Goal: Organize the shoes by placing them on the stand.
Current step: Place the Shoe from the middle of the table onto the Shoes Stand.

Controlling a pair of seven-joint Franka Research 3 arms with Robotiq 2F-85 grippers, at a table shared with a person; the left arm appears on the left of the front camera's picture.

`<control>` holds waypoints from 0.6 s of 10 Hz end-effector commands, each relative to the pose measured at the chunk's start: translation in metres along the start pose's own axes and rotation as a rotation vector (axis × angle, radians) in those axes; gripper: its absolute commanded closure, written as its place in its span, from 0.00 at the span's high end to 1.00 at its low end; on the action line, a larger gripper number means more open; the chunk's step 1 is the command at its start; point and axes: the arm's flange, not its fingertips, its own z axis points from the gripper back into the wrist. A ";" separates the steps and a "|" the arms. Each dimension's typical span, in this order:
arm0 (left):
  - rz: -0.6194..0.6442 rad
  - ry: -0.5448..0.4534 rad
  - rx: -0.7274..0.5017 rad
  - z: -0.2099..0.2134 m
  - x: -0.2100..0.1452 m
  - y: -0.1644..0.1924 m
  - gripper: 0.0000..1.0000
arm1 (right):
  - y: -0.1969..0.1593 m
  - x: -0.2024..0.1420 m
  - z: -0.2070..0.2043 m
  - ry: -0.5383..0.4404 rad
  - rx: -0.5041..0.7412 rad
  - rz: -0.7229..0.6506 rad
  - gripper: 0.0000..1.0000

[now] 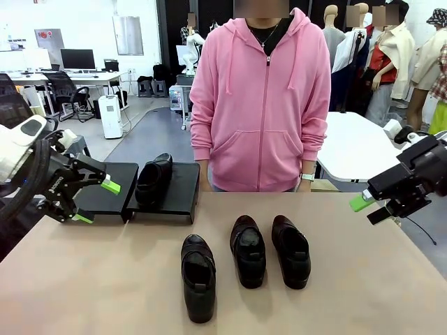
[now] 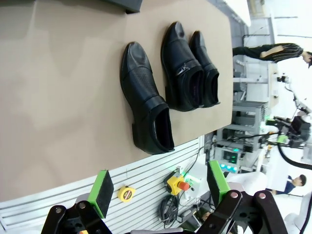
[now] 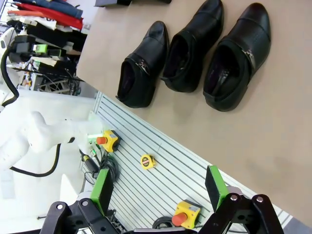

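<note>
Task status: one of four placed. One shoe [image 1: 154,179] sits on the stand [image 1: 183,187], right section; the left section is bare. Three shoes [image 1: 248,250] lie on the tabletop [image 1: 105,279] in front of the stand.

Shoes: glossy black leather, rounded toes, low heels.

Stand: matte black, slanted.

Left pincer [image 1: 97,202]: beside the stand, spread wide, empty.

Right pincer [image 1: 369,208]: well right of the stand, likewise empty.
</note>
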 end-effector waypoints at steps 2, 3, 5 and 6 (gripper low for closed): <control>0.055 0.192 0.316 -0.087 0.000 -0.082 1.00 | 0.003 0.000 0.002 -0.002 0.010 -0.018 1.00; 0.131 0.200 0.443 -0.116 0.006 -0.092 1.00 | 0.003 0.000 0.002 -0.002 0.010 -0.018 1.00; 0.149 0.263 0.565 -0.167 0.014 -0.097 1.00 | 0.003 0.000 0.002 -0.002 0.010 -0.018 1.00; 0.154 0.254 0.604 -0.177 0.013 -0.096 1.00 | 0.003 0.000 0.002 -0.002 0.010 -0.018 1.00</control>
